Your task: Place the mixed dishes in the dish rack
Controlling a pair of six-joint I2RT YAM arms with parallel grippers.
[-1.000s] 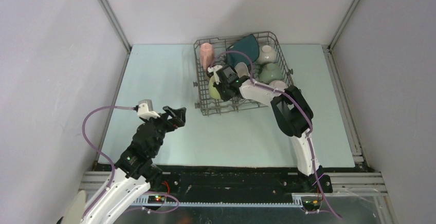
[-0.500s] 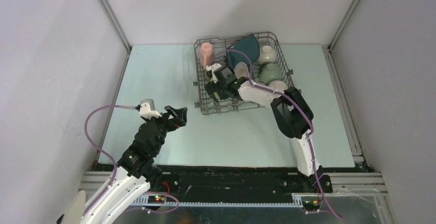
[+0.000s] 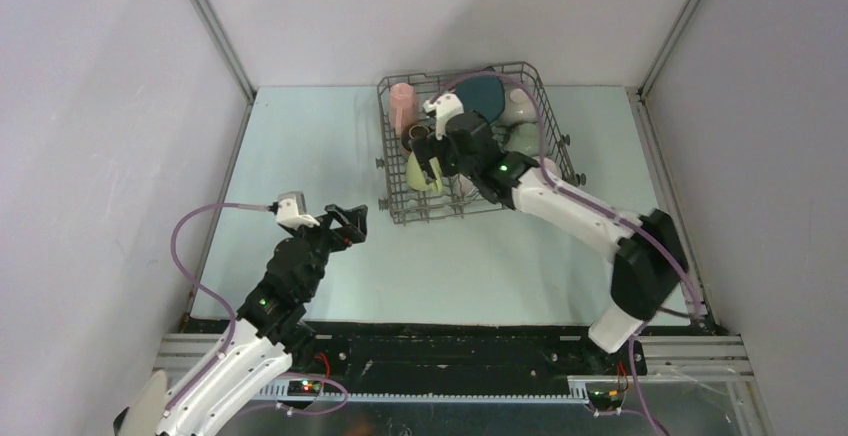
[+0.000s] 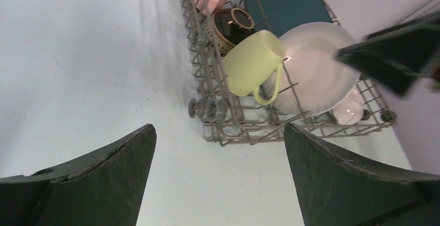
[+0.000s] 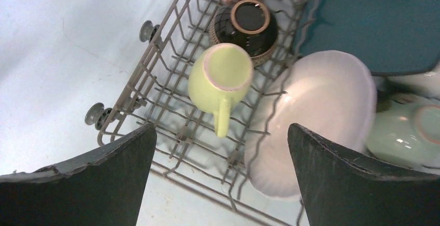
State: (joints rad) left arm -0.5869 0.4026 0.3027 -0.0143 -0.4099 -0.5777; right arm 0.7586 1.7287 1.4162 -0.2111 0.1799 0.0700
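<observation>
While yellow-green mug (image 5: 220, 78) sits in dish rack (image 5: 155, 55), right gripper (image 5: 220, 132) above it, spread wide, left gripper (image 4: 218, 132) also wide, empty

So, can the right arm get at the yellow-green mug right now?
Probably yes: the open right gripper hangs above the yellow-green mug with nothing between them, though the round white plate leans close beside its handle.

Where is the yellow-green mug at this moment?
In the right wrist view the yellow-green mug lies in the dish rack, along its left side, with the brown bowl just beyond it and the round white plate to its right.
</observation>
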